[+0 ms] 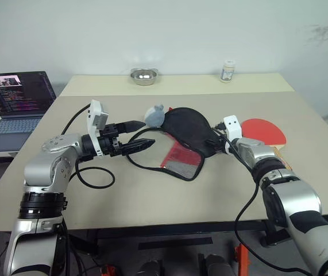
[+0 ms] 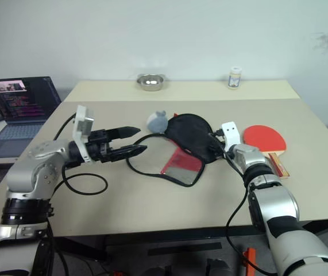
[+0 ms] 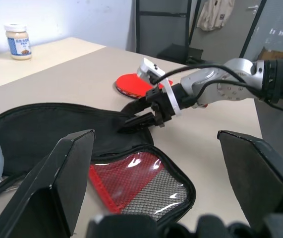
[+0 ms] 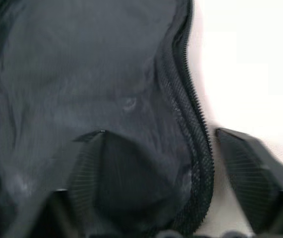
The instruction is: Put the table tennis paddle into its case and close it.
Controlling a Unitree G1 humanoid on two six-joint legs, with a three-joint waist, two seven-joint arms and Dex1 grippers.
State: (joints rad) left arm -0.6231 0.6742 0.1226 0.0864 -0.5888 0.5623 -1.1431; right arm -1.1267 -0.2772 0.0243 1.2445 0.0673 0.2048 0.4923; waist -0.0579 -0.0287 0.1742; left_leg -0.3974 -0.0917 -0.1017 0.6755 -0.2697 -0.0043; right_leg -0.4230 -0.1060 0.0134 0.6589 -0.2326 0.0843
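**Desk:** On the beige table (image 1: pixel 152 195), where does the gear lie?

**Photographer:** At centre the case (image 1: pixel 189 135) lies unzipped, its black half spread flat and its red mesh-pocket flap (image 1: pixel 181 161) folded out toward the near edge. To its right, the table tennis paddle (image 1: pixel 262 131) lies flat on the tabletop, red face up, outside the case.

**Desk:** And the arms?

**Photographer:** Left gripper (image 1: pixel 143 135) hovers above the table left of the case, fingers spread wide, grasping nothing. Right gripper (image 3: pixel 139 121) is at the case's right edge; the wrist view shows one finger (image 4: pixel 106 178) over the black lining and the other finger (image 4: pixel 250 168) outside the zip, straddling the rim with the fingers apart, not clamped.

**Desk:** Anything else in shot?

**Photographer:** A grey rounded object (image 1: pixel 155 115) touches the case's far-left edge. A metal bowl (image 1: pixel 143 76) and a small jar (image 1: pixel 227 71) stand at the far side, and a laptop (image 1: pixel 15 106) sits open at far left.
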